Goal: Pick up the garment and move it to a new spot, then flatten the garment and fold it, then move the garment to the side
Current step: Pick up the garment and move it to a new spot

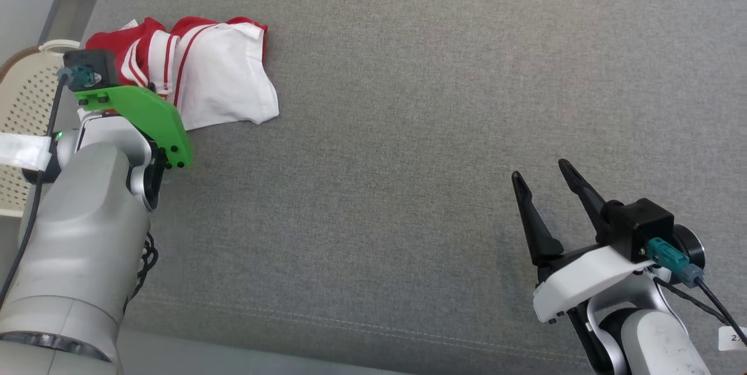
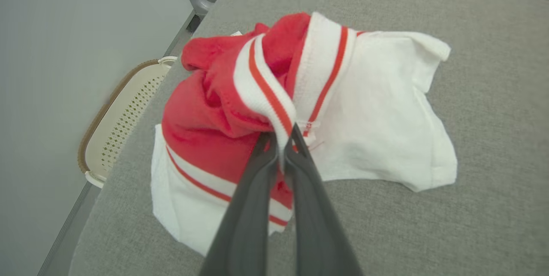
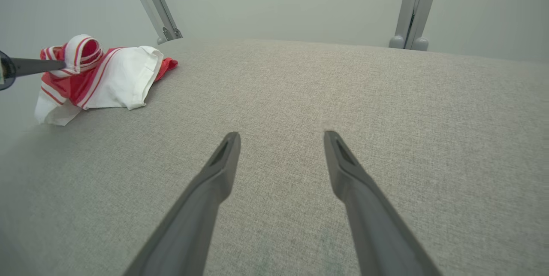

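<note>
The garment (image 1: pixel 222 77) is a crumpled red and white piece with striped ribbed bands, lying at the far left of the grey surface. In the left wrist view my left gripper (image 2: pixel 283 136) is shut on a white ribbed band of the garment (image 2: pixel 377 108), with the cloth bunched up around the fingertips. From the head view the green wrist plate hides those fingers. My right gripper (image 1: pixel 540 171) hovers open over bare fabric at the lower right, far from the garment (image 3: pixel 111 78). Its two fingers (image 3: pixel 223 160) stand wide apart in the right wrist view (image 3: pixel 281 136).
A cream perforated basket (image 1: pixel 26 95) with a brown rim stands off the left edge of the grey surface (image 1: pixel 420 130), also seen beside the garment as the basket (image 2: pixel 124 108). Two grey metal posts (image 3: pixel 411 5) rise behind the far edge.
</note>
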Available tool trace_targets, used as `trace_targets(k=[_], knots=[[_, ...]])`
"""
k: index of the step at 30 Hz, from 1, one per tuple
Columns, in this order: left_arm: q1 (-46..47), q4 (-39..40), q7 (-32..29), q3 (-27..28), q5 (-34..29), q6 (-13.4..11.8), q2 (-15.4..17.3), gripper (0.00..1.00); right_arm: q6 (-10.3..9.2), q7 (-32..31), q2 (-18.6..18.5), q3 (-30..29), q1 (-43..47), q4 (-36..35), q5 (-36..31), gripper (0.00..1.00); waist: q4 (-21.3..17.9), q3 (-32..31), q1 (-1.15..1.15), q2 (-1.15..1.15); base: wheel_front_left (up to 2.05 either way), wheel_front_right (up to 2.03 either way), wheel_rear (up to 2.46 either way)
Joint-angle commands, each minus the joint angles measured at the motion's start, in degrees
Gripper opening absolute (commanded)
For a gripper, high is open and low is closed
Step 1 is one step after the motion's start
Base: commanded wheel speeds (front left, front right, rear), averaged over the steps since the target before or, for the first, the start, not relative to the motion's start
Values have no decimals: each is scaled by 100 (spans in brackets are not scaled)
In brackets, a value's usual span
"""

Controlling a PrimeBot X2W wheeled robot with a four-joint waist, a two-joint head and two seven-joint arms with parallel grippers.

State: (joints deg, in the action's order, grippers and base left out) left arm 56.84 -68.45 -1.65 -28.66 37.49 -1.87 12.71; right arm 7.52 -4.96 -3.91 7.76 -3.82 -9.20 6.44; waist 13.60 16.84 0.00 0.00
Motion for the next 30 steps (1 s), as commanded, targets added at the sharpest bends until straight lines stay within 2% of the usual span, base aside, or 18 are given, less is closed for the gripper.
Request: trace_targets(k=[1, 16, 22, 30], knots=[[121, 45, 61, -24, -54, 36, 28, 0, -6, 50, 14, -2, -30, 43, 32, 100, -78, -224, 0, 0, 0, 0, 0], [653, 834, -66, -504, -357, 346, -163, 0, -6, 806, 90, 196, -11, 929, 665, 100, -881, -1350, 0, 0, 0, 0, 0], [763, 1363, -163, -599, -417, 237, -219, 0, -6, 1001, 94, 249, 34, 1169, 822, 100, -1194, -1543, 0, 0, 0, 0, 0], [758, 2087, -302, -721, -403, 86, -453, 0, -6, 1119, 94, 331, -37, 1299, 914, 100, -1572, -1680, 0, 0, 0, 0, 0]])
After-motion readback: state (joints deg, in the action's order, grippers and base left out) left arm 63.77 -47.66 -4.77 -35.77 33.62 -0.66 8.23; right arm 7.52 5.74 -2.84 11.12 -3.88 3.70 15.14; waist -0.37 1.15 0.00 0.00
